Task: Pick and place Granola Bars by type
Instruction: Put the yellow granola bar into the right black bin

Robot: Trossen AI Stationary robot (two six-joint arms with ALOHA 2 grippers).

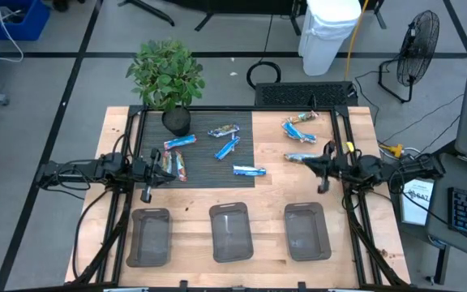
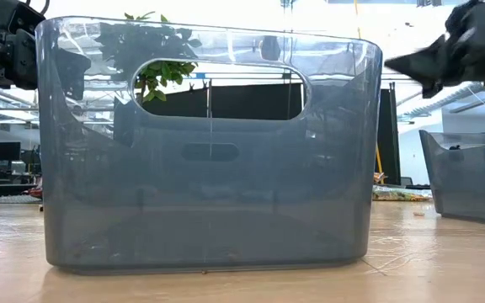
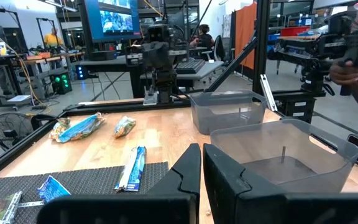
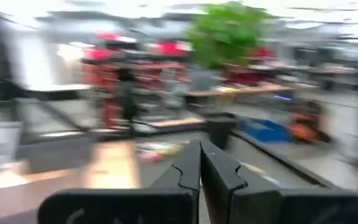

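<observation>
Left gripper (image 1: pixel 147 195) with fingers closed and empty beside the granola bars (image 1: pixel 227 148) on the mat, right gripper (image 1: pixel 324 186) closed, empty, above bare table.

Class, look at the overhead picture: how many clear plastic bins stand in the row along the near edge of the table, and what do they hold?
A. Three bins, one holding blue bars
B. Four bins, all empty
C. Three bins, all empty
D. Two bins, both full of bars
C: the high view shows three bins in a row with nothing inside, while the granola bars lie farther back on the table.
</observation>
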